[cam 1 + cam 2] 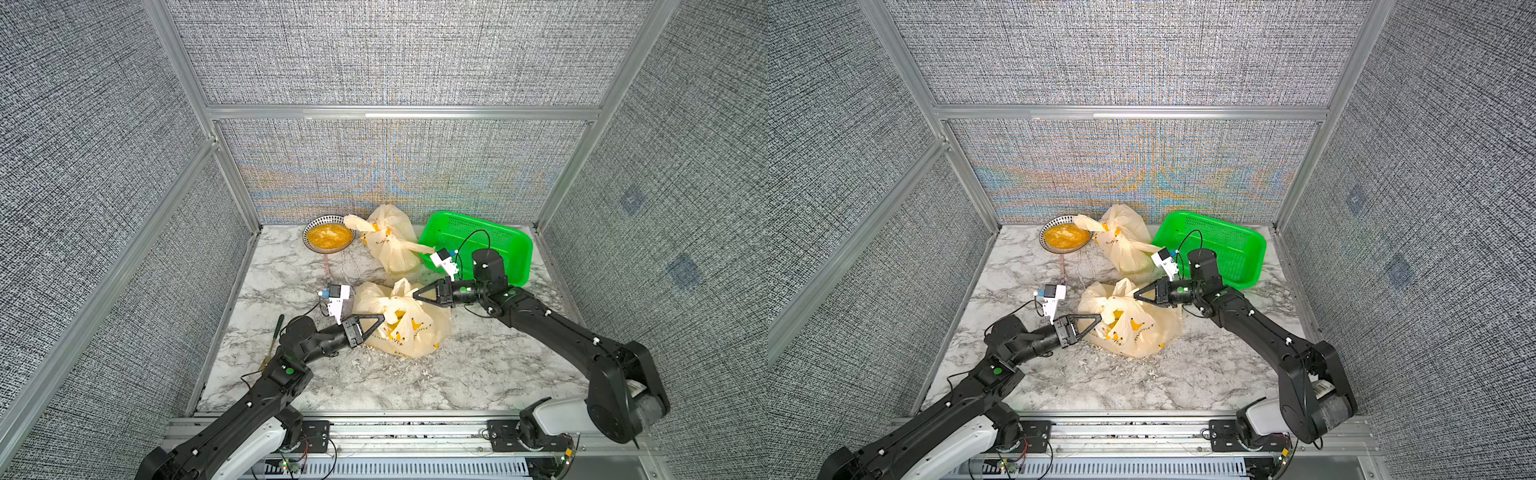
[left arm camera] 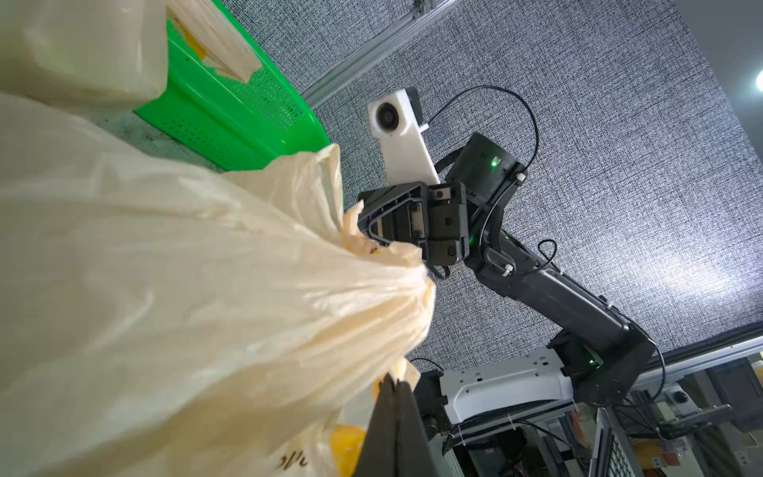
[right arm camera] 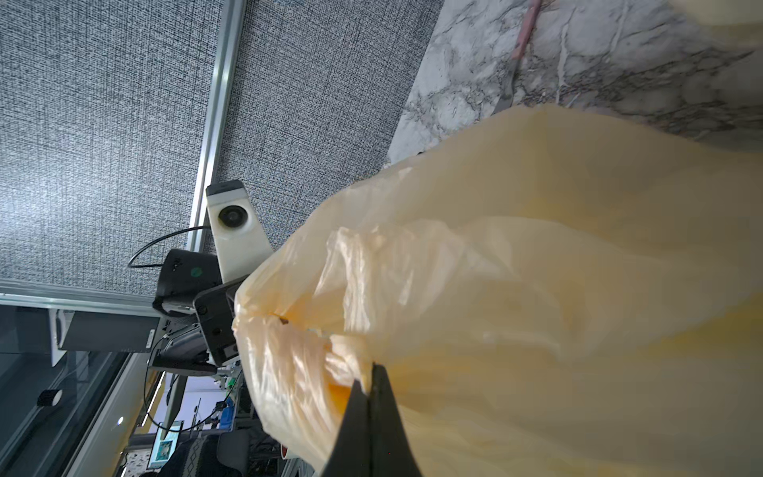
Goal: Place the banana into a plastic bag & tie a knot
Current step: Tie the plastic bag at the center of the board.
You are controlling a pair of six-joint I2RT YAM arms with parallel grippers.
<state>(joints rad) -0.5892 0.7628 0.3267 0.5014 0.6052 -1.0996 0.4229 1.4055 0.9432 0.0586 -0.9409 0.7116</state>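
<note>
Centrally, plastic bag (image 1: 415, 332) between both jaws, each tight on its handles.

Grey, seemingly woven panels (image 1: 395, 50) in aluminium framing (image 1: 403, 112) enclose a marble-patterned tabletop (image 1: 415, 386).

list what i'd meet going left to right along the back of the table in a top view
patterned bowl → far plastic bag → green basket

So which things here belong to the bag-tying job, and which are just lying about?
In the job: near bag, left gripper and right gripper, both shut on its top.
Lying about: far bag, green basket, bowl, green-handled tool, pink-handled fork.
</note>
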